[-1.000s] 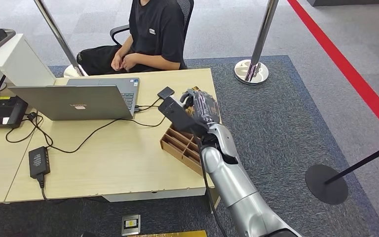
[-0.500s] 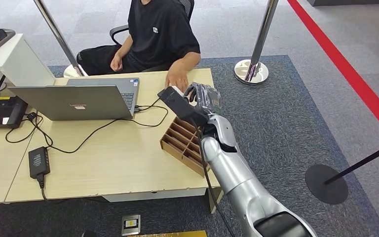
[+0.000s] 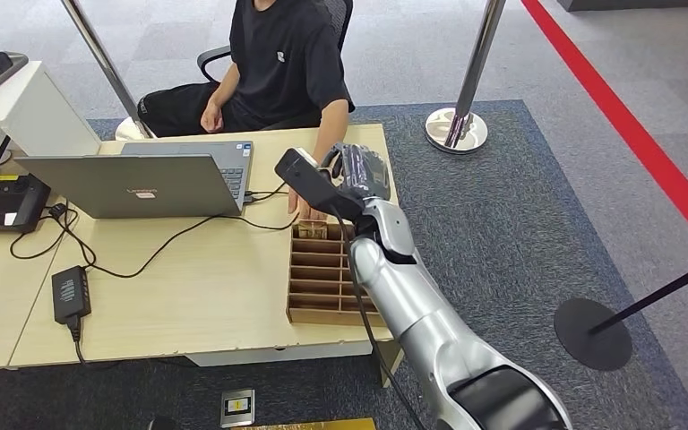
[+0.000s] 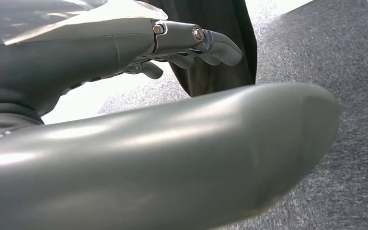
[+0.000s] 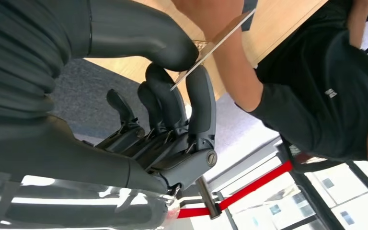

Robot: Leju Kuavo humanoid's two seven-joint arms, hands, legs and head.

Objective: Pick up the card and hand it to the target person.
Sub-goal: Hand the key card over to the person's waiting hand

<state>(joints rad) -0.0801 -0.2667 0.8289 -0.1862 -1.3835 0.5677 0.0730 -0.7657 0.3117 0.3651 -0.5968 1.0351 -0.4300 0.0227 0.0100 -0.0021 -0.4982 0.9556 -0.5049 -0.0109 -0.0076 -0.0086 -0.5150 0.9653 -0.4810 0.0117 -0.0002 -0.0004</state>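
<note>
Right hand [image 5: 172, 91] is pinching the card [image 5: 214, 45] between thumb and finger. The person's hand [image 5: 211, 14] is reaching past it to the tray. Left hand [image 4: 172, 45] is hanging, fingers loosely spread, holding nothing.

A laptop [image 3: 143, 182], a black power brick [image 3: 71, 292], cables [image 3: 170, 240] and a brown divided tray [image 3: 322, 273] are carried by the wooden desk [image 3: 197, 296].

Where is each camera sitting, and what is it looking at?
Head view: high on the robot, looking down at the desk, the laptop and the seated person; the silver right arm shows.
Left wrist view: behind the left hand, over grey carpet.
Right wrist view: behind the right hand, which pinches the card while the person's hand reaches past it to the tray.
Shared: head and right wrist views both show the person, the desk and the right hand.
</note>
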